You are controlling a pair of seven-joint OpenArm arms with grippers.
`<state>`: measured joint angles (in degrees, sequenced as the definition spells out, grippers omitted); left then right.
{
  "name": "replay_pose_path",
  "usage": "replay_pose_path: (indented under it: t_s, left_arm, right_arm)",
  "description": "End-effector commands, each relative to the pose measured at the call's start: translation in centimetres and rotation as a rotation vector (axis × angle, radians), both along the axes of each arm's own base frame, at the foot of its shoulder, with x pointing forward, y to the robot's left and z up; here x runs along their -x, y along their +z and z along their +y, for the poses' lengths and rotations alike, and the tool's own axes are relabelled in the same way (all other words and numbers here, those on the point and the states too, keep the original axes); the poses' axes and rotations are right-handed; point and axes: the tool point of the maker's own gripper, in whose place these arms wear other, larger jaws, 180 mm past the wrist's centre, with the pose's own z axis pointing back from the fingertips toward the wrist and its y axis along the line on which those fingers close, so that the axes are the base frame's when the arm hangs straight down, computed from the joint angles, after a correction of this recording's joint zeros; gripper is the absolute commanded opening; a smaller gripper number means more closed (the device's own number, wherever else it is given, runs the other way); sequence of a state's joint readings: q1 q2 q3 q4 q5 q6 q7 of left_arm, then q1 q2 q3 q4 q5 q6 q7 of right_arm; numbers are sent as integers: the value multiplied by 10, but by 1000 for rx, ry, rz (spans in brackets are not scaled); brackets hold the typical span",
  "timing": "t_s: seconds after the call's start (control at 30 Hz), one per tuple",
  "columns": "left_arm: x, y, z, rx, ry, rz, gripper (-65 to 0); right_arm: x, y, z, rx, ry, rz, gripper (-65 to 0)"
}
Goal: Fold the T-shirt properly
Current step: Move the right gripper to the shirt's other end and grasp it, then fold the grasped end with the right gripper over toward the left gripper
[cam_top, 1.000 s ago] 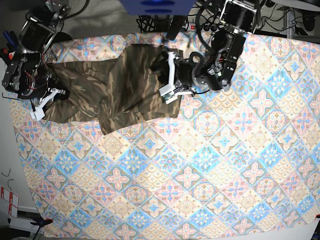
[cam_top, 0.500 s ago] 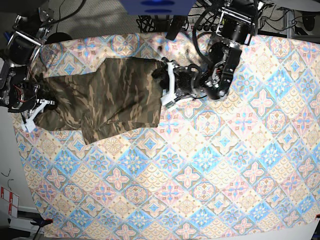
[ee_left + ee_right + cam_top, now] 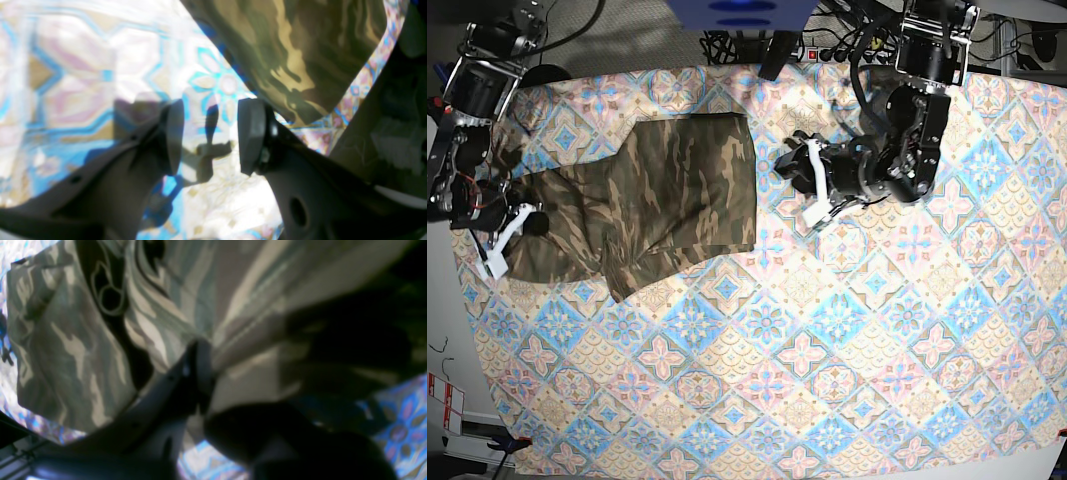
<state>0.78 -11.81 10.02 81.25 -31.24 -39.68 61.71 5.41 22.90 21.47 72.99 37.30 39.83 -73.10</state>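
Because the camouflage T-shirt [image 3: 667, 195] is soft, light and limp, grip hems or corners; right gripper [image 3: 505, 240] is clamped on its left edge, left gripper [image 3: 812, 190] jaws apart, empty.

You have open patterned tablecloth [image 3: 827, 380] across the whole near and right side. The T-shirt [image 3: 677, 190] covers the far left. Left gripper [image 3: 812, 190] hangs just right of its edge; cables and a power strip [image 3: 812, 48] crowd the far edge.
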Motion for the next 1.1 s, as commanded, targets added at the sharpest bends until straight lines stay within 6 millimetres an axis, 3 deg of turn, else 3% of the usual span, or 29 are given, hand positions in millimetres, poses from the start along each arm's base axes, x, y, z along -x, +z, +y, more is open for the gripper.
replay_pose_path:
  t_s: [0.0,0.13,0.27,0.5,0.73,0.9,1.07]
  left_arm:
    - [-14,15,-18,69,-1,-47,-398]
    - [-7,-11,-36,112,13,50,-398]
    - [2,-26,-52,159,23,95,-398]
    - [5,-20,-77,205,-2,93,-398]
    - [5,-10,-102,253,-11,90,-398]
    - [5,-10,-103,259,-7,92,-398]
    - [4,-10,-102,259,-5,93,-398]
  right_arm:
    - [-6,12,-6,24,8,-35,-633]
    - [-18,28,25,78,149,-85,-633]
    - [-11,33,43,115,232,-103,-633]
    - [-6,45,60,185,337,-99,-633]
    - [-6,67,113,239,532,-174,-632]
    - [12,51,166,195,693,-150,-632]
    - [32,25,209,318,947,-94,-631]
